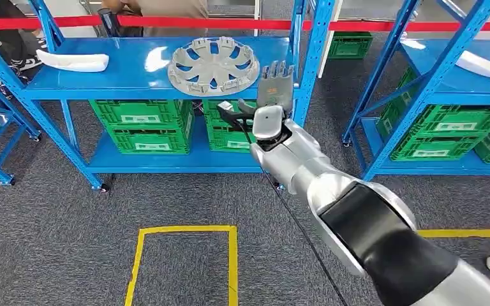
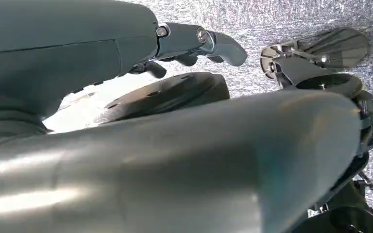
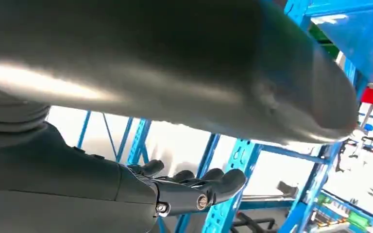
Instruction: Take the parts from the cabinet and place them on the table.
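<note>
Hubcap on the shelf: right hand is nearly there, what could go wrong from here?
The right hand is raised by the blue upright, beside the hubcap, so it may clip the post. The hubcap lies flat, so open fingers may push it rather than grip it. A black cable trails under the arm and could snag.

Blue metal shelving rack (image 1: 153, 86), centre: upper shelf carries a silver-grey spoked plastic wheel cover (image 1: 213, 64) lying flat toward the right end, and a white elongated curved plastic part (image 1: 72, 60) at the left end, well apart from it. Lower shelf carries stacked green slatted plastic crates (image 1: 141, 125) (two stacks, side by side).

Second blue metal rack (image 1: 450, 70), right: upper shelf carries another white curved part (image 1: 487, 65); lower shelf carries more green crates (image 1: 453, 131).

Grey carpeted floor (image 1: 57, 217): a yellow tape rectangle (image 1: 185, 231) marked on it before the centre rack.
</note>
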`<state>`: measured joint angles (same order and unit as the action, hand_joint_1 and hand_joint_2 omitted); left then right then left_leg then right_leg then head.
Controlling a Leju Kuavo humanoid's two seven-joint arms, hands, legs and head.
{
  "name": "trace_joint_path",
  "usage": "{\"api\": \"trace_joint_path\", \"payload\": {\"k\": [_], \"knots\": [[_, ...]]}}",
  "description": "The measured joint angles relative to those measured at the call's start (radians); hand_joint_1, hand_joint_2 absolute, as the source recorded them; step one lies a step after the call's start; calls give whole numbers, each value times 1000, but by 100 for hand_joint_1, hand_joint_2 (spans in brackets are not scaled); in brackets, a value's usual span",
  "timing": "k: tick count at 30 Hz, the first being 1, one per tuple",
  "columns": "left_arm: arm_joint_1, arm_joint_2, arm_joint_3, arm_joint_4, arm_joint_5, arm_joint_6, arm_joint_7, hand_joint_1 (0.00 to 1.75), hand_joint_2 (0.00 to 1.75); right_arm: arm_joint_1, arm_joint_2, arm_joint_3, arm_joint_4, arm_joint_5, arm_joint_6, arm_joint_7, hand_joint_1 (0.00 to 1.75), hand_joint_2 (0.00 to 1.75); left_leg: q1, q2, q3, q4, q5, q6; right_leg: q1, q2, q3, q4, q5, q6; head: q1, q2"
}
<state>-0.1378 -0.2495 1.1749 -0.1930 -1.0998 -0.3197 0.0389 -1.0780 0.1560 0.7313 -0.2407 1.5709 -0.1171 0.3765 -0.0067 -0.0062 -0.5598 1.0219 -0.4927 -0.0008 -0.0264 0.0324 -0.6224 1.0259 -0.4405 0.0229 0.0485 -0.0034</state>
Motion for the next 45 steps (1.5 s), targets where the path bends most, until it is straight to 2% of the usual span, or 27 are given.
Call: {"api": "trace_joint_path", "payload": {"k": [7,11,14,15,17,18,19,20,21,23,24,25,26,28,29,30,31,33,35,36,38,39,40,41,42,44,45], "knots": [[15,2,0,0,-3,0,-9,0,0,2,8,27,4,0,19,-12,0,0,0,0,0,0,0,0,0,0,0,0,0,0,0,0],[16,5,0,0,-4,0,-8,0,0,3,8,38,6,0,21,-96,0,0,0,0,0,0,0,0,0,0,0,0,0,0,0,0],[16,5,0,0,-4,0,0,0,0,3,8,53,9,-1,32,-202,0,0,0,0,0,0,0,0,0,0,0,0,0,0,0,0],[15,5,0,0,-4,0,3,0,0,3,8,56,9,-1,35,-247,0,175,0,0,0,0,0,0,0,0,0,0,0,0,0,0],[14,5,0,0,-4,0,4,0,0,2,8,64,9,-1,36,-335,0,175,-4,1,-1,6,-2,3,-2,1,2,-8,5,3,0,0],[14,5,0,-1,-4,0,6,0,0,1,8,70,9,-1,36,-399,0,175,-6,1,2,-2,0,12,-6,2,5,-15,9,9,-2,0],[13,4,0,-1,-4,0,7,0,0,-2,8,72,9,-1,36,-463,0,175,2,8,14,-27,13,17,4,6,11,-27,13,15,-1,0],[13,3,0,-1,-4,0,7,0,0,-2,4,72,10,-2,34,-525,0,175,8,15,26,-45,24,20,2,-4,7,-14,4,11,0,0],[12,3,0,-1,-4,0,7,0,0,-9,3,74,9,-3,33,-603,0,175,11,19,30,-56,28,25,3,-14,-21,37,-29,9,5,0],[12,3,0,-2,-4,0,8,0,0,-10,-1,75,10,-6,33,-748,0,175,11,26,29,-56,26,24,2,-18,-99,191,-95,10,5,0],[12,3,0,-2,-4,0,8,0,0,-5,-3,76,10,-8,34,-819,0,175,11,29,29,-55,24,24,1,-19,-132,254,-111,11,5,0],[12,2,0,-2,-5,0,8,0,0,-1,-9,77,10,-8,34,-901,0,175,12,29,29,-53,20,21,-1,-20,-147,276,-105,12,5,0],[12,2,0,-2,-5,0,9,0,0,0,-11,77,10,-8,34,-978,0,175,13,29,30,-49,16,16,-3,-22,-138,249,-77,13,5,0],[12,-1,0,-2,-7,0,13,0,0,-6,-17,77,10,-9,33,-1133,0,175,19,29,30,-32,1,2,-7,-32,-61,89,11,18,5,0],[12,-2,0,-2,-7,0,13,0,0,-9,-17,77,10,-9,33,-1196,0,175,20,30,28,-19,-10,-7,-10,-43,-29,11,24,22,5,0],[10,-1,0,-2,-7,0,14,0,0,-11,-18,77,10,-9,33,-1258,0,175,13,31,18,-9,-19,-18,0,-41,-23,14,4,15,7,0],[9,0,0,-2,-7,0,15,0,0,-9,-16,78,10,-9,33,-1310,0,175,13,30,17,-9,-23,-23,0,-34,-24,17,2,-3,3,0],[8,-3,0,-2,-7,0,19,0,0,-10,-21,78,10,-8,33,-1412,0,175,19,31,30,-15,-25,-35,7,-33,-25,21,-7,-19,2,0],[6,-2,0,-2,-7,0,24,0,0,-12,-18,78,10,-9,33,-1401,0,175,21,26,28,-3,-38,-45,0,-30,-14,16,-9,-32,0,0],[6,-2,0,-2,-7,0,25,0,0,-16,-18,78,10,-9,33,-1398,0,175,21,19,8,38,-57,-47,0,-31,-10,16,-12,-38,-5,0],[5,-2,0,-2,-7,0,32,0,0,-19,-16,78,10,-9,33,-1397,0,175,20,13,-85,201,-118,-48,3,-30,-3,16,-18,-46,-5,0],[5,-2,0,-2,-6,0,34,0,0,-16,-16,78,10,-8,33,-1397,0,175,20,12,-136,279,-135,-47,6,-29,0,16,-21,-49,-5,0],[5,-2,0,-2,-5,0,35,0,0,-14,-16,78,10,-8,33,-1397,0,175,20,12,-165,310,-128,-46,8,-28,4,16,-25,-50,-5,0],[6,-2,0,-2,-5,0,37,0,0,-12,-16,79,10,-8,33,-1397,0,175,20,11,-170,295,-99,-43,8,-25,8,16,-28,-50,-5,0],[6,-2,0,-2,-5,0,37,0,0,-12,-16,79,10,-8,34,-1397,0,175,20,10,-157,244,-53,-38,8,-23,13,16,-32,-49,-5,0],[7,0,0,-2,-4,0,38,0,0,-13,-14,78,10,-8,34,-1397,0,175,19,5,-94,68,58,-29,8,-19,24,16,-40,-43,-5,0],[8,1,0,-2,-4,0,38,0,0,-15,-14,78,10,-8,35,-1397,0,175,16,-2,-77,25,54,-29,11,-17,23,17,-43,-37,-5,0]]}}
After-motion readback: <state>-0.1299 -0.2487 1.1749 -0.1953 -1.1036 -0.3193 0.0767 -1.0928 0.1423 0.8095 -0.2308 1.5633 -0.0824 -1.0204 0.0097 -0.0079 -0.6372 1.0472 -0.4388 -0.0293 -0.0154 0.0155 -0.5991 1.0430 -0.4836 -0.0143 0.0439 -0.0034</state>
